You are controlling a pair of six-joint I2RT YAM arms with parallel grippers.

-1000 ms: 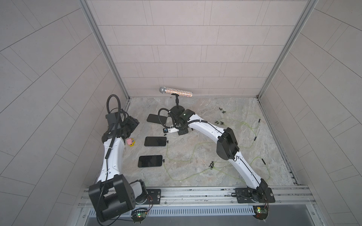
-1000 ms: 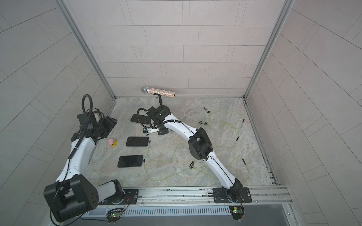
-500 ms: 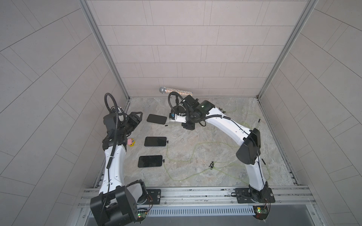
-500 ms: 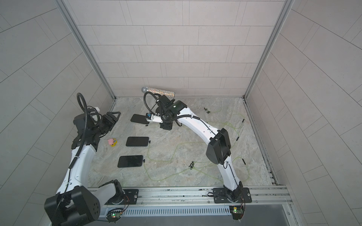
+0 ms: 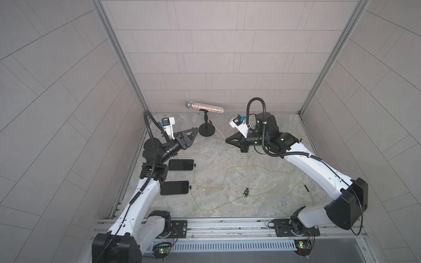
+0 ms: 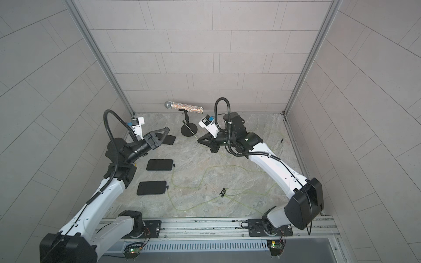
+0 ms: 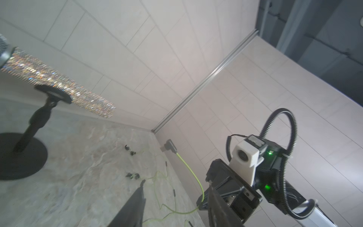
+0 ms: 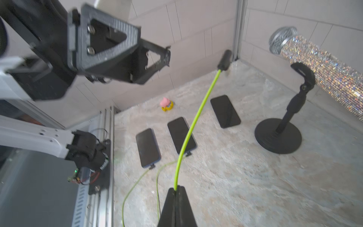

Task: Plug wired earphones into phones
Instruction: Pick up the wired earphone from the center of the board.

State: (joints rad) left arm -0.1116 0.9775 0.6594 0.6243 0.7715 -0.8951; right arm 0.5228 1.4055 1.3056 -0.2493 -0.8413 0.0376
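Observation:
Three black phones lie in a row at the left: the near one (image 8: 148,147), the middle one (image 8: 181,135) and the far one (image 8: 225,111). Small black plugs with yellow-green cables sit at the ends of the near phone (image 5: 175,187) and middle phone (image 5: 181,164). My right gripper (image 8: 175,189) is shut on another earphones cable (image 8: 198,116), held above the floor, its black plug (image 8: 224,60) free in the air. In a top view this gripper (image 5: 226,141) is right of the stand. My left gripper (image 6: 165,136) hovers open and empty above the far phone (image 6: 169,139).
A glittery microphone (image 5: 206,107) rests on a stand with a round black base (image 5: 206,131) at the back. A pink and yellow toy (image 8: 166,104) sits by the left wall. Loose cables and earbuds (image 5: 246,192) lie across the middle and right floor.
My right arm has swung from beside the far phone to the right of the stand, carrying the cable. My left gripper has risen, reached toward the middle, and its jaws have narrowed.

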